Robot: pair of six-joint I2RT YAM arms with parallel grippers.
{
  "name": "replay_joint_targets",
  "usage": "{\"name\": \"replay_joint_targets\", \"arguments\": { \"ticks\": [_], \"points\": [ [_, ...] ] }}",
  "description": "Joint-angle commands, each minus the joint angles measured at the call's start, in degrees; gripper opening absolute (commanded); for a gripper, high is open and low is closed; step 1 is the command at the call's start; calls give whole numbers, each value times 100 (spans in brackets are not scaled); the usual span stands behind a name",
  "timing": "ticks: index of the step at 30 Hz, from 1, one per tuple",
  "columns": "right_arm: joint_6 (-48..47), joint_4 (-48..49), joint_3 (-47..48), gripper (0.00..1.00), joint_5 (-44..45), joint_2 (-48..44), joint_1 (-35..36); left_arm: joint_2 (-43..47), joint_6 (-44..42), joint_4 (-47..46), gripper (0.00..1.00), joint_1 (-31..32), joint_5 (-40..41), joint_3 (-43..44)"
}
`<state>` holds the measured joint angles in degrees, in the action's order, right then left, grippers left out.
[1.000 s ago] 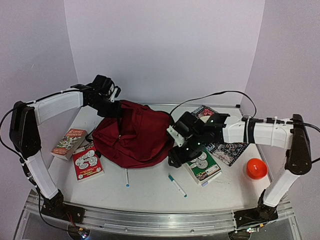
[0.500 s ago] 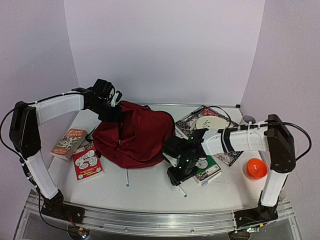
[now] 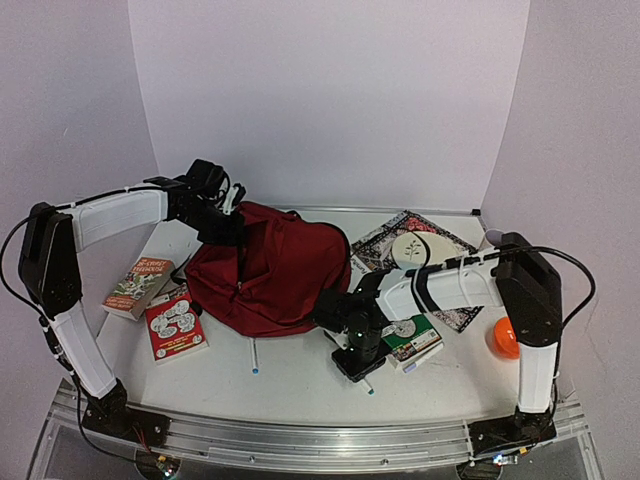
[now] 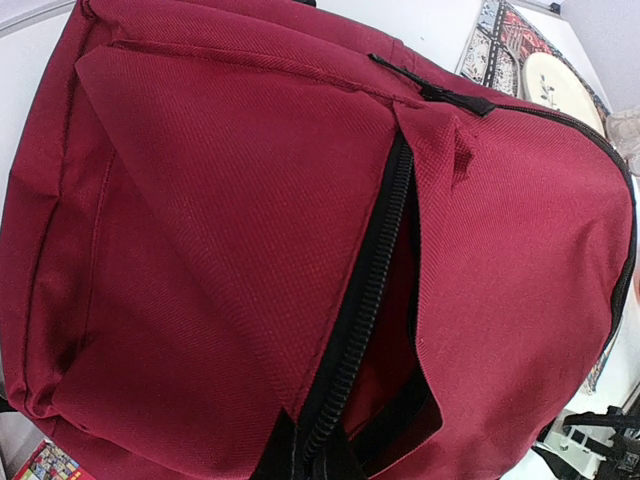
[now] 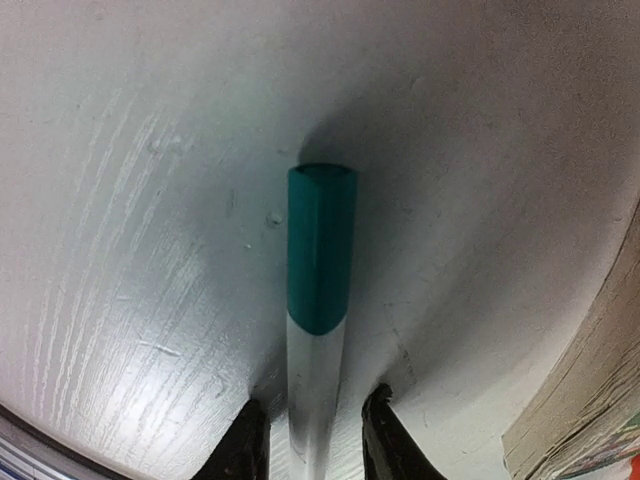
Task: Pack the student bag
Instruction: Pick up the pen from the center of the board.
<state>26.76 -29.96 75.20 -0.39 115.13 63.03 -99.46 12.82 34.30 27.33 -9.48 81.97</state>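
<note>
The left gripper is clamped tight on the open edge of the student bag, which is spread below and to its right. The right gripper is set astride a teal-capped pen with the jaws narrow but not yet pressed on it, and the bag is found just to its left and behind it.

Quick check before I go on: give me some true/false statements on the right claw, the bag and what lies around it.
1. The right claw has a finger on either side of the teal-capped pen: true.
2. That pen is lifted off the table: false; it lies flat on it.
3. The student bag is zipped shut: false; its zipper gapes open.
4. Two books lie on the left arm's side of the bag: true, the far book and the near book.
5. The orange object sits beside those books: false; it is on the right arm's side.
</note>
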Motion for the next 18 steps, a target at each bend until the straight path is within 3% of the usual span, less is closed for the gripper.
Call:
{"name": "replay_joint_targets", "arguments": {
  "ticks": [1, 2, 4, 18],
  "points": [
    [102, -452, 134, 15, 197, 209, 64, 246, -78, -82, 0, -9, -202, -2],
    [118, -463, 141, 6, 260, 185, 63, 251, -72, -82, 0, -9, -211, 1],
    [125, -476, 156, 0, 362, 114, 65, 283, -54, -78, 0, -10, -273, 12],
    [-158, -474, 1263, 0, -80, -792, 9, 322, 651, -97, 0, 44, -694, 558]
  ]
}}
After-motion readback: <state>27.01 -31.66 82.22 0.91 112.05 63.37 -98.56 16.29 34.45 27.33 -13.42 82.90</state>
